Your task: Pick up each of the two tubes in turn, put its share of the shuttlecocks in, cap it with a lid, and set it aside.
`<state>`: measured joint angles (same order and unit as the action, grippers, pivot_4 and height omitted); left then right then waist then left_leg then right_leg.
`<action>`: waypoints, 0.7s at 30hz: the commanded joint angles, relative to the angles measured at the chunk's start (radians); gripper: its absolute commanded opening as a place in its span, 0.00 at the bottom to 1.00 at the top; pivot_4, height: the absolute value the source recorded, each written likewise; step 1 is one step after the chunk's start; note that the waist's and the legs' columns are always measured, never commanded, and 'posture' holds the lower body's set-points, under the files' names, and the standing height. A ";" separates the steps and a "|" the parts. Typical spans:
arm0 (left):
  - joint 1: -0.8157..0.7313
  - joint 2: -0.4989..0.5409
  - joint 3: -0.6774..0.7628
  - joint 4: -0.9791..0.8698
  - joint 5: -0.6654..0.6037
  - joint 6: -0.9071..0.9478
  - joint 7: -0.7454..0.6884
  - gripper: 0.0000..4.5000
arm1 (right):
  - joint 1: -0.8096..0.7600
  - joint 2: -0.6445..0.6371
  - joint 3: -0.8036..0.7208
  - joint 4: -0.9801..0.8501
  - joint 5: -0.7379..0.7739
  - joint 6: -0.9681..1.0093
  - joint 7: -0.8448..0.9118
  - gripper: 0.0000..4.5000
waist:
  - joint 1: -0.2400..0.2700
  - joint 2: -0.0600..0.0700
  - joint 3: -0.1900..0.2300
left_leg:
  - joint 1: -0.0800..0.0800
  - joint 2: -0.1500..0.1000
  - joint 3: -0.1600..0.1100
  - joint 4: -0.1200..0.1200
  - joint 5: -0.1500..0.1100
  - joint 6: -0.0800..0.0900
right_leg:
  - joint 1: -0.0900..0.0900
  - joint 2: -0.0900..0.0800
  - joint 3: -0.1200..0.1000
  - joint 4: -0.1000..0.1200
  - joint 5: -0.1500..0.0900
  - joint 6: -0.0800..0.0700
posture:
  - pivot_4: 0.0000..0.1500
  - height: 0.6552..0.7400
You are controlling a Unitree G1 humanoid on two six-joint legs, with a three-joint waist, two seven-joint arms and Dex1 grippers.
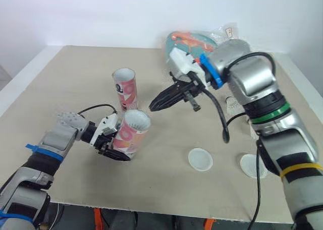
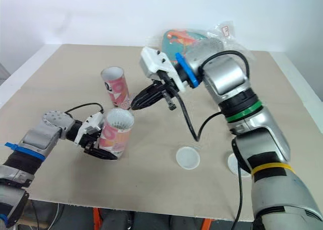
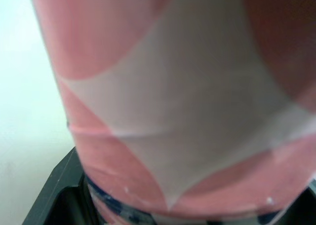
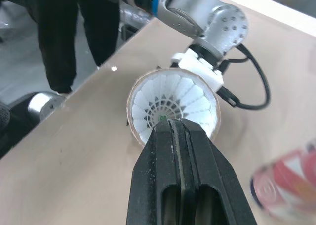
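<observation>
tube (image 1: 130, 134) held tilted, shuttlecocks (image 4: 170, 104) seen inside.
l. jaws clamped on it; r. jaws closed, empty, by its mouth.

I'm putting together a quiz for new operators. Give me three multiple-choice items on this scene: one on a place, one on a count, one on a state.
1. The free tube stands: A) behind the tube in the left gripper; B) on a shelf; C) on the floor.
2. White lids on the table: A) one; B) two; C) four.
3. The right gripper is: A) wide open; B) shut; C) gripping a bottle.
Answers: A, it stands upright farther back; B, one lid lies beside another; B, its fingers meet.
</observation>
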<state>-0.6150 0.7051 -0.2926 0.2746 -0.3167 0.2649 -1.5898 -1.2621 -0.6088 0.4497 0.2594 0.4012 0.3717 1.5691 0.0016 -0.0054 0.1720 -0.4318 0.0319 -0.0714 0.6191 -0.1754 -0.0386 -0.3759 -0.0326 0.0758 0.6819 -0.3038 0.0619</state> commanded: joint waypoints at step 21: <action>0.072 -0.360 0.078 0.025 -0.012 -0.277 0.184 0.67 | 0.630 -0.445 -0.237 -0.597 -0.003 0.239 -0.131 0.69 | -0.028 -0.001 0.009 | -0.008 -0.001 0.000 0.002 0.001 0.000 | -0.007 -0.001 0.000 0.001 0.002 0.001 | 1.00 1.00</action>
<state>-0.5399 0.3566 -0.2133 0.2830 -0.3444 0.0362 -1.4182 -0.6302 -1.0472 0.2005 -0.3163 0.4268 0.6233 1.4494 -0.0265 -0.0060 0.1808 -0.4394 0.0306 -0.0711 0.6210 -0.1737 -0.0390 -0.3824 -0.0338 0.0759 0.6827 -0.3017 0.0634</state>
